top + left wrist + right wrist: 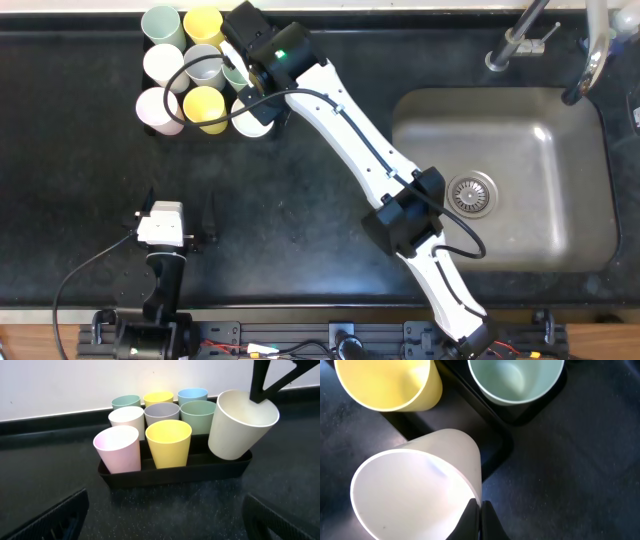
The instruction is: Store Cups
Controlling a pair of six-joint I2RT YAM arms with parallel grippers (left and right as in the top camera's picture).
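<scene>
A black tray (175,474) holds several cups, among them a pink one (119,450), a yellow one (168,442), a grey one (161,411) and a green one (197,410). At the tray's end nearest the sink, my right gripper (480,516) is shut on the rim of a white cup (240,422). That cup (251,118) is tilted, and its base dips behind the tray's front wall. My right gripper (246,88) reaches it from across the counter. My left gripper (180,206) hovers open and empty above the counter, well in front of the tray (228,132).
A steel sink (560,130) with a faucet (520,40) takes up the right side. The right arm (370,160) crosses the counter diagonally. A white wall runs behind the tray. Bare black counter lies between the left gripper and the tray.
</scene>
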